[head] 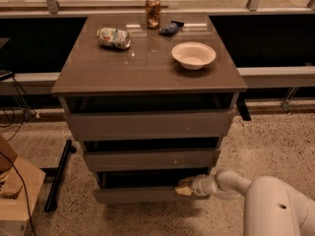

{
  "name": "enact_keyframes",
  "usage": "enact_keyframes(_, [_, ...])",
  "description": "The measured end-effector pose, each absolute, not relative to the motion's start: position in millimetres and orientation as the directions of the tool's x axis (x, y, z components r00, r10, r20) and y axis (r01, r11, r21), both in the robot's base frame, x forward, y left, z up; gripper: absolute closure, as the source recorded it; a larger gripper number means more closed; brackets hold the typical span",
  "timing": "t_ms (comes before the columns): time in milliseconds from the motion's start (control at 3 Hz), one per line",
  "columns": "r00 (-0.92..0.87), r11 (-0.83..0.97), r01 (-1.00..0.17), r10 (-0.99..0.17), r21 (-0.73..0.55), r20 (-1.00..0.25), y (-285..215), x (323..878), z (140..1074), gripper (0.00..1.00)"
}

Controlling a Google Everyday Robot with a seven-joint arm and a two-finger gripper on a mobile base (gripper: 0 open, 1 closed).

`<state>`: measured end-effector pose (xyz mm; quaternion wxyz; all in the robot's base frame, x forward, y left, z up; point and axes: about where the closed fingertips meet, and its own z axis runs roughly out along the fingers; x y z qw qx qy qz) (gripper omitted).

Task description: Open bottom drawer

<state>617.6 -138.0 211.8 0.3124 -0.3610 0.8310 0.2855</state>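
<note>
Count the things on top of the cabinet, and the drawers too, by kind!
Cans: 2, upright can, crushed can on its side
Bowls: 1, white bowl
Packets: 1, blue packet
Drawers: 3, top drawer, middle drawer, bottom drawer
Total: 7. The gripper is at the bottom drawer's right end.

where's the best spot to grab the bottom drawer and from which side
Take the bottom drawer by the top edge of its front panel, coming from the front and slightly above. The panel is flat with no handle, and the dark gap under the middle drawer leaves that lip free to hook. The gripper is at that edge, near its right end.
</note>
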Motion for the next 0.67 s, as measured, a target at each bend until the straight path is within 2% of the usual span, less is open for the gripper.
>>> enact_keyframes(667, [-0.544,0.573,-0.78,-0.422,0.251,-0.725,-135.5,616.7,211.5,0.07])
